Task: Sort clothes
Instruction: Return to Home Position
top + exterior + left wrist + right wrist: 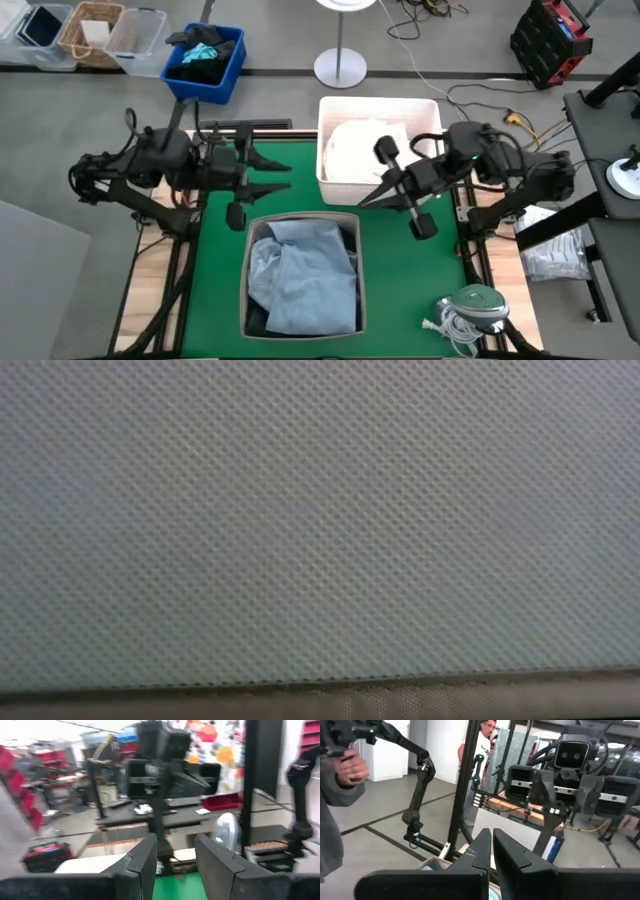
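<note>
Seen from above, the left arm (150, 165) sits folded at nine o'clock. Its left gripper (288, 176) points toward three o'clock, jaws spread apart. The right arm (500, 165) sits folded at three o'clock, with the right gripper (365, 202) angled toward eight o'clock, jaws drawn together.

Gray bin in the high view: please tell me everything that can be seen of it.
The gray bin is a rectangular box, soft-looking like fabric, with thin upright walls and an open top. It stands on the green mat, just below the white bin in the high view; the two do not touch. A crumpled light blue garment fills it, with dark cloth at its edges. The left gripper and right gripper are not over it.
</note>
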